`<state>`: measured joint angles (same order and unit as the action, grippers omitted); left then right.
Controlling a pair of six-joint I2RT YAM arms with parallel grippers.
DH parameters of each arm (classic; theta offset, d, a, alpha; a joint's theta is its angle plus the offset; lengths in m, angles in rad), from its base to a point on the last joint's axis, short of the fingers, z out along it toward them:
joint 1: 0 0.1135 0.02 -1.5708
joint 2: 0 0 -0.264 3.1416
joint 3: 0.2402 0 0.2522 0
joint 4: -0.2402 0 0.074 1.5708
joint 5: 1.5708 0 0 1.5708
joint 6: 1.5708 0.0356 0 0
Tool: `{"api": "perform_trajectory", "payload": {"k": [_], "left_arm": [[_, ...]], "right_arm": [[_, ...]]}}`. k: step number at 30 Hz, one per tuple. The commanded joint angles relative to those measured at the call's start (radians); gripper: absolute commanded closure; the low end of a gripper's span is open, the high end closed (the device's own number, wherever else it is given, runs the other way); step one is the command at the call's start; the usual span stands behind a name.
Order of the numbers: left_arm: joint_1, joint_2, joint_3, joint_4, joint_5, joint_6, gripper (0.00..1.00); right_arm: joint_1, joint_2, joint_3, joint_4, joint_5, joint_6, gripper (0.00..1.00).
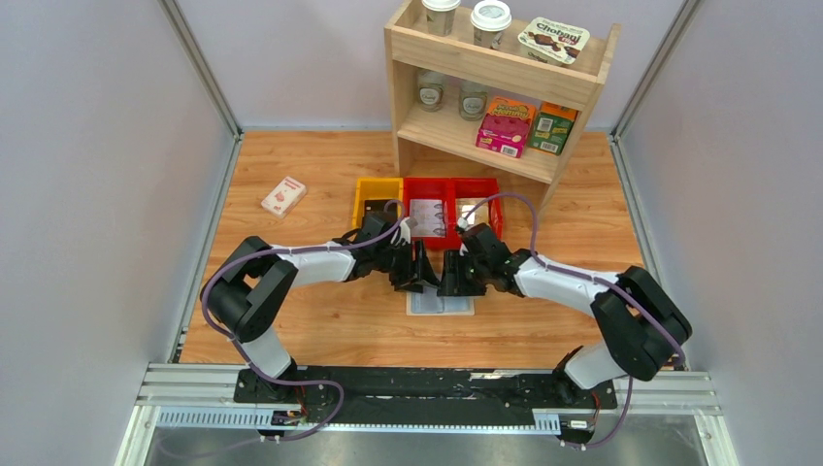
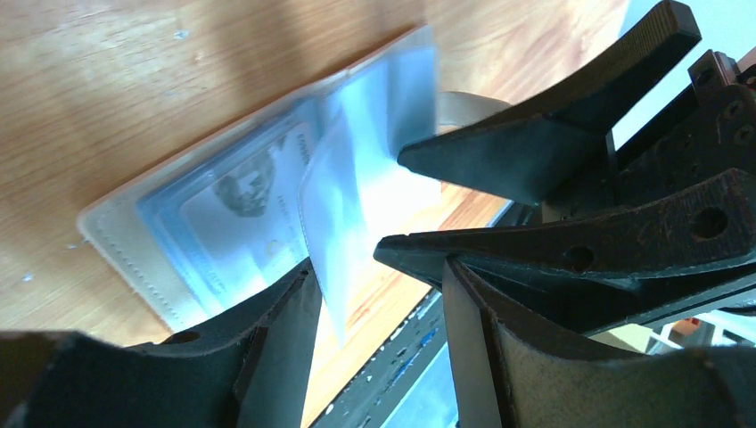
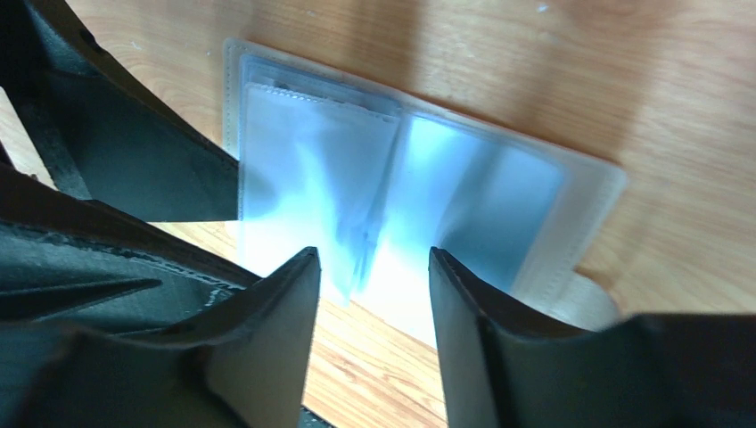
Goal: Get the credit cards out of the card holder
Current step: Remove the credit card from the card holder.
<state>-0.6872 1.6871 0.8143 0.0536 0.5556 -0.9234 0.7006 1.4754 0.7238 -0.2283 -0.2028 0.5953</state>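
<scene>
One cream card holder [image 1: 440,304] lies open and flat on the wooden desk [image 1: 291,320]. It sits about midway between the desk's left and right edges, nearer the near edge than the bins.

Two robot arms meet over it, the left arm [image 1: 311,260] and the right arm [image 1: 563,282]. The left fingers [image 2: 267,357] stand apart and clamp nothing, with a clear sleeve rising between them. The right fingers [image 3: 267,339] are also apart, just above the holder's fold.

Toward the far edge sit three bins, one yellow bin [image 1: 364,189] and two red bins [image 1: 427,184]. Behind them is one wooden shelf [image 1: 408,97] with cups, jars, a tub and two boxes. One small white-and-red box [image 1: 282,196] lies near the far left corner. Pale grey walls close in the desk on three sides.

From above, the arms hide most of the holder. The left wrist view alone shows one silver-grey credit card [image 2: 245,214] with a printed face, tucked in a pocket of the blue-grey lining. The right wrist view shows both open halves, but it is too blurred to count any cards.
</scene>
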Motion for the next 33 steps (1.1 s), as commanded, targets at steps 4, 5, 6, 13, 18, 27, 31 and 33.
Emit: {"api": "perform_trajectory", "payload": {"k": [4, 5, 6, 13, 18, 27, 31, 33], "left_arm": [[-0.026, 0.025, 0.045, 0.137, 0.041, -0.02, 0.4], [-0.031, 0.032, 0.058, 0.138, 0.047, -0.019, 0.4], [-0.034, 0.039, 0.071, 0.138, 0.049, -0.014, 0.4], [-0.08, 0.163, 0.209, 0.08, 0.069, 0.024, 0.4], [-0.095, 0.269, 0.311, -0.036, 0.044, 0.077, 0.4], [-0.107, 0.205, 0.361, -0.152, -0.04, 0.171, 0.41], [-0.1, 0.057, 0.374, -0.231, -0.157, 0.224, 0.37], [-0.087, -0.005, 0.379, -0.285, -0.21, 0.241, 0.37]], "right_arm": [[0.013, -0.205, -0.056, 0.129, 0.081, 0.001, 0.34], [0.013, -0.237, -0.066, 0.126, 0.1, 0.0, 0.33], [0.011, -0.266, -0.076, 0.118, 0.121, -0.005, 0.32], [0.013, -0.521, -0.145, 0.055, 0.308, -0.029, 0.32], [0.013, -0.647, -0.188, 0.047, 0.359, -0.035, 0.32], [0.013, -0.669, -0.189, 0.04, 0.364, -0.042, 0.41], [0.013, -0.652, -0.184, 0.064, 0.32, -0.048, 0.48], [0.013, -0.647, -0.187, 0.082, 0.309, -0.045, 0.5]]}}
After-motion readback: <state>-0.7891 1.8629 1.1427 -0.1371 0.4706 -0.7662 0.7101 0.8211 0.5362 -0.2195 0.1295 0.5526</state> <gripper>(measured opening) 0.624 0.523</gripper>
